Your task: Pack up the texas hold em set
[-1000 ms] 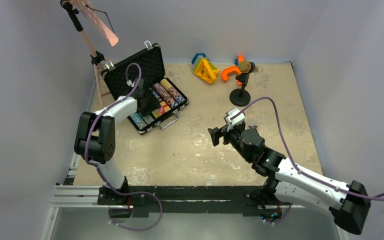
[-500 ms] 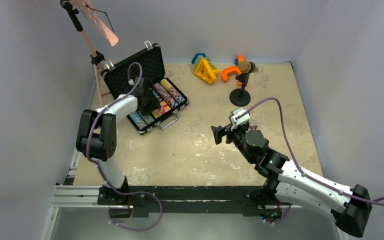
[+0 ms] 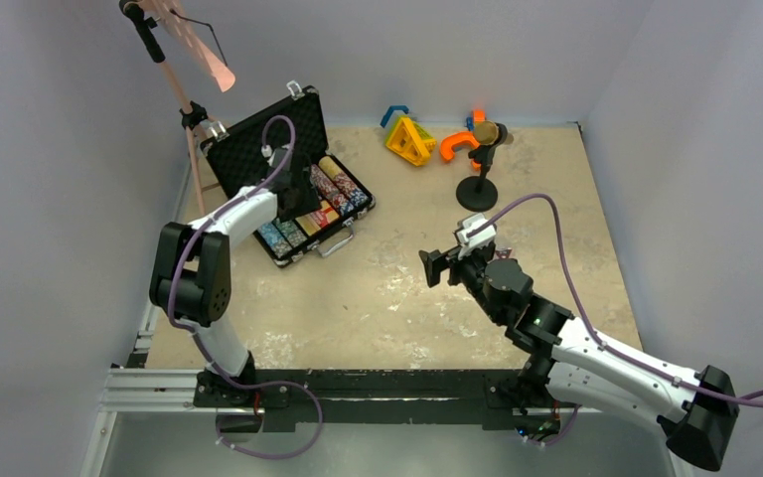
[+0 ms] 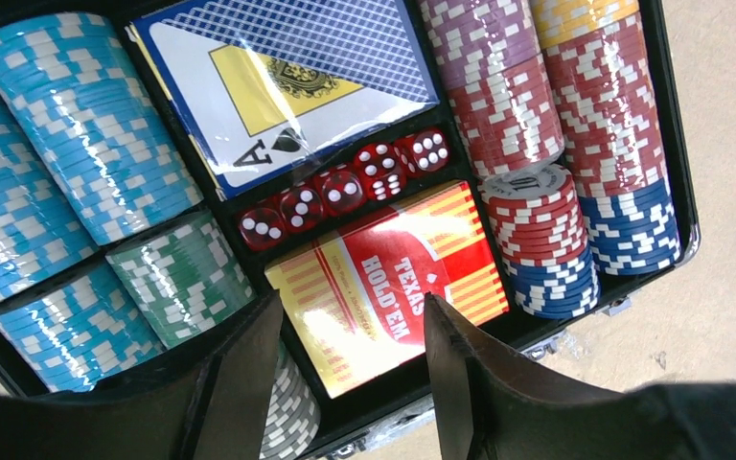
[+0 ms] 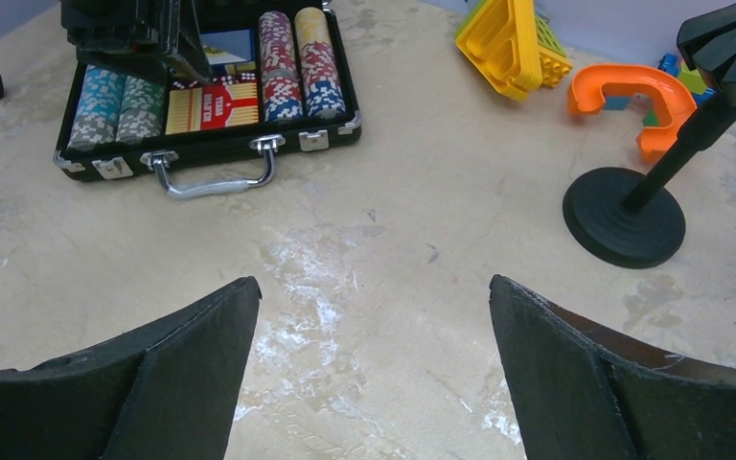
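Now, your left gripper (image 4: 353, 307) is hovering just above the red card deck (image 4: 412, 259), its fingers standing about half apart with nothing between them. I am judging it is placed to press or check that deck in its compartment. The briefcase (image 5: 211, 146) is lying open at the far left of the table (image 5: 393, 240), with chip stacks (image 4: 575, 115), dice (image 4: 345, 187) and the blue card deck (image 4: 287, 77) sitting in their slots. Your right gripper (image 5: 374, 287) is waiting wide and empty, well apart from the case — probably leaving room for closing the lid (image 3: 258, 139).
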Tool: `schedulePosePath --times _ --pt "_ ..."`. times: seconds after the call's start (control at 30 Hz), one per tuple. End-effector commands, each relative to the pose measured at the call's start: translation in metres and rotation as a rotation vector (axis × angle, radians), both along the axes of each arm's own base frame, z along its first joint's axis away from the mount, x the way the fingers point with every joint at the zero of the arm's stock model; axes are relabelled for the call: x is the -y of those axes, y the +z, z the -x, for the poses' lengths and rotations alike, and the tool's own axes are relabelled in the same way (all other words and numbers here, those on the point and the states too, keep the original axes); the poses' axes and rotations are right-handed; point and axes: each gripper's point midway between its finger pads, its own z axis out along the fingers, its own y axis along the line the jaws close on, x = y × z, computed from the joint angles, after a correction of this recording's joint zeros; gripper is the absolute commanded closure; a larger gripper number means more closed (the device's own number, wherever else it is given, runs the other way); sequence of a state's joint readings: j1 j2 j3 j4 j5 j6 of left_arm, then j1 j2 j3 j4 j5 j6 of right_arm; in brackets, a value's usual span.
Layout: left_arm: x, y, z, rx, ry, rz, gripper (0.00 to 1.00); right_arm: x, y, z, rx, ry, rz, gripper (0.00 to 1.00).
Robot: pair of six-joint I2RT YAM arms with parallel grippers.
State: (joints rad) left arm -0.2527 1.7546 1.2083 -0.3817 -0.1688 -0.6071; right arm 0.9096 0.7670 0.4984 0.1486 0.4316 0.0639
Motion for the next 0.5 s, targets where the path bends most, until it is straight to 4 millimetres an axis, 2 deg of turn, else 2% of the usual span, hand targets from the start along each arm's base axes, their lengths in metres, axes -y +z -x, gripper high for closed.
schedulePosePath --times 0.0,0.1,0.23,0.33,0.47 --pt "0.015 0.018 -0.011 0.074 -0.056 0.025 0.41 0.009 0.008 -0.006 0.015 -0.078 -0.056 0.02" --pt "0.024 0.040 -0.005 0.116 -0.109 0.029 0.39 0.031 0.003 -0.014 -0.003 -0.215 -0.096 0.01" --pt "0.017 0.073 0.035 0.126 -0.147 0.032 0.29 0.067 -0.007 -0.037 -0.127 -0.338 -0.116 0.01" --pt "0.019 0.108 0.068 0.171 -0.226 0.065 0.25 0.096 -0.026 -0.052 -0.235 -0.396 -0.141 0.03" --pt "0.022 0.132 0.106 0.154 -0.365 0.087 0.22 0.125 -0.053 -0.065 -0.375 -0.512 -0.115 0.03"
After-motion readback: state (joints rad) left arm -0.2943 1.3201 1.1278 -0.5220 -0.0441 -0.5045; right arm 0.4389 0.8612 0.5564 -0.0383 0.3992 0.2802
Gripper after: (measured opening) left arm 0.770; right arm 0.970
